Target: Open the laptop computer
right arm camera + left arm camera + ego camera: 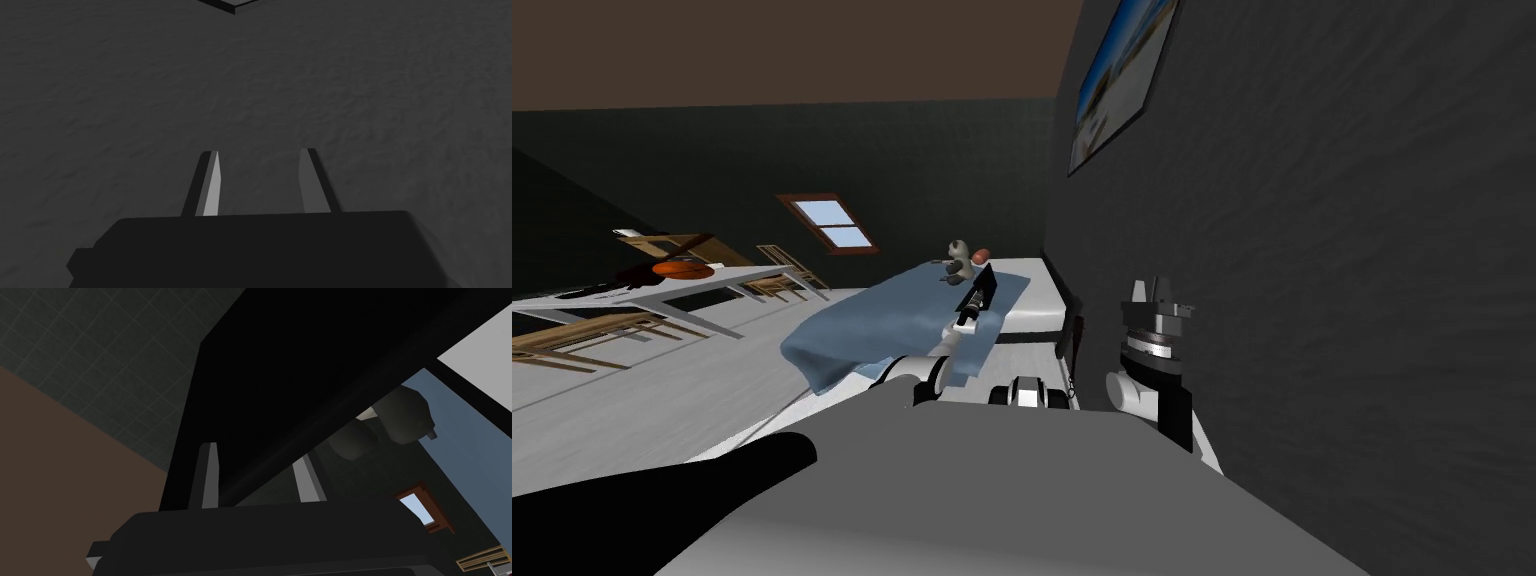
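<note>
Laptop (986,287) on blue blanket (892,320) on bed (1037,300), near far end, just beside grey toy (960,259). Lid (300,363) raised, black, standing steep. Left arm stretched out over blanket to laptop. Left gripper (255,453) at lid's edge, fingers parted, one finger in front of lid panel, other's tip hidden behind its edge; grip not evident. Right gripper (258,152) raised beside dark wall (350,75), fingers parted, holding nothing.
</note>
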